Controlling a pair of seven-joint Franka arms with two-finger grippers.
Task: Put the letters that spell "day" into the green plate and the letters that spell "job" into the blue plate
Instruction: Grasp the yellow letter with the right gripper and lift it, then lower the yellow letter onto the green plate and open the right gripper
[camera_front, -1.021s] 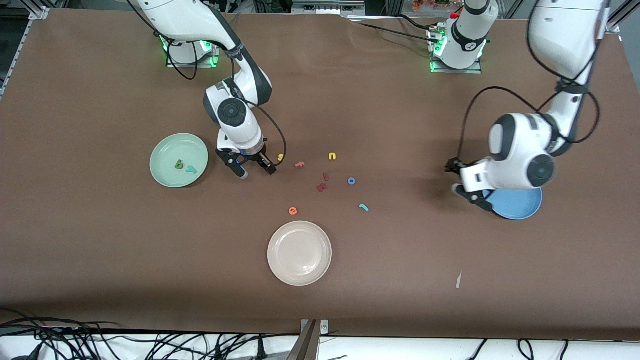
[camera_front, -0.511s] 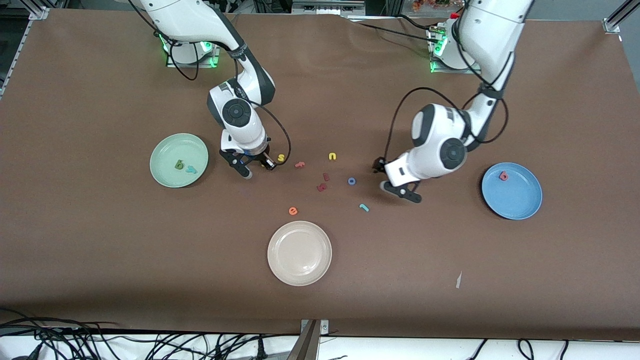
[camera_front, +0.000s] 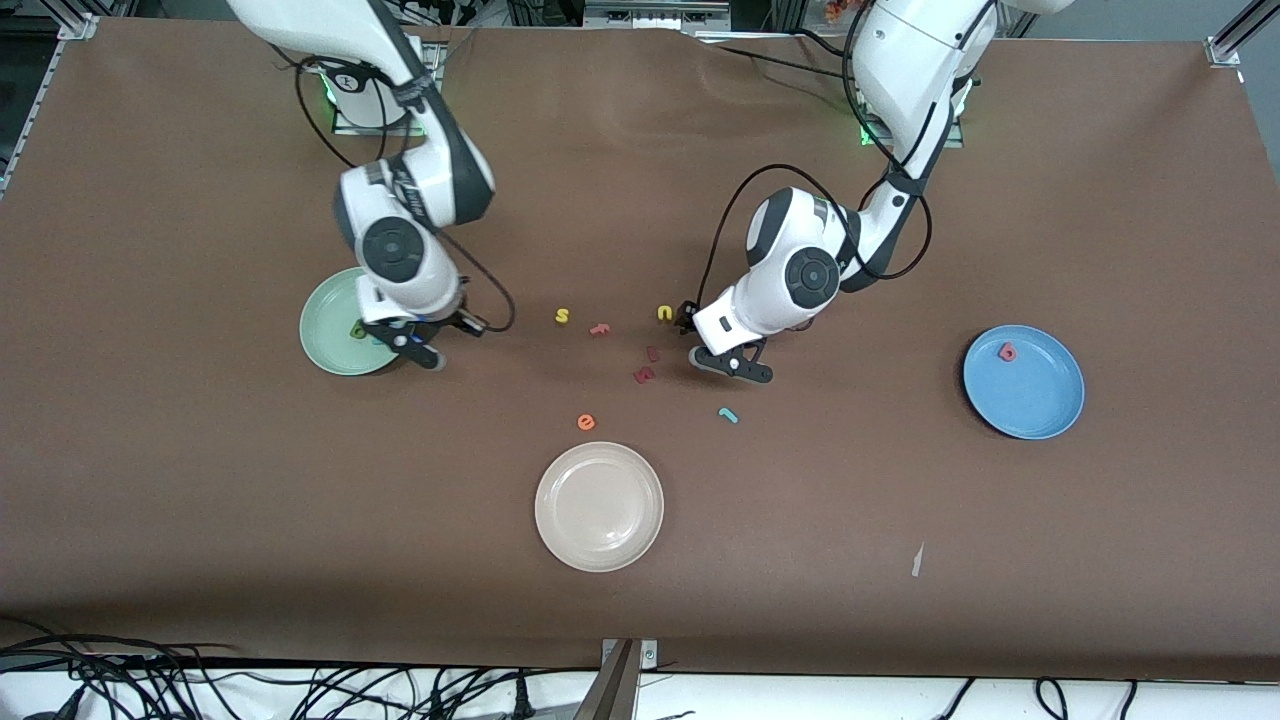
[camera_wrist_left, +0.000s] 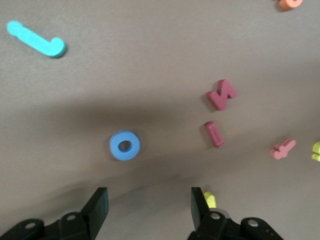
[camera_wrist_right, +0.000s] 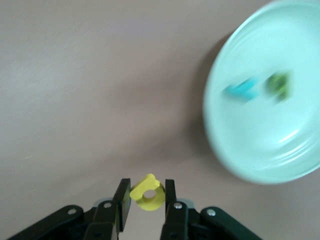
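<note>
Brown counter (camera_front: 200, 480) w/ two white robot arms reaching in from their bases.

Right gripper (camera_wrist_right: 144, 200) hangs just beside the green plate (camera_front: 325, 330), at its edge toward the counter's middle. Its jaws are pinching a yellow a (camera_wrist_right: 147, 192) between them. In the green plate lie a dark green d (camera_wrist_right: 278, 84) and a teal y (camera_wrist_right: 241, 89), close together.

Left gripper (camera_wrist_left: 148, 204) hovers low over the loose letters mid-counter, jaws spread w/ nothing between them. A blue o (camera_wrist_left: 125, 145) lies on the counter under it, just ahead of the fingertips. A teal j (camera_front: 728, 415) lies nearer the front camera than that gripper.

Blue plate (camera_front: 1040, 400) sits toward the left arm's end of the counter, w/ a red-pink b (camera_front: 1007, 351) in it near the rim.

Other loose letters mid-counter: yellow s (camera_front: 562, 316), yellow u (camera_front: 665, 313), three dark red letters (camera_front: 644, 375) and an orange e (camera_front: 586, 422). A cream plate (camera_front: 599, 506) sits nearer the front camera than these. A small scrap of paper (camera_front: 916, 561) lies near the counter's front edge.
</note>
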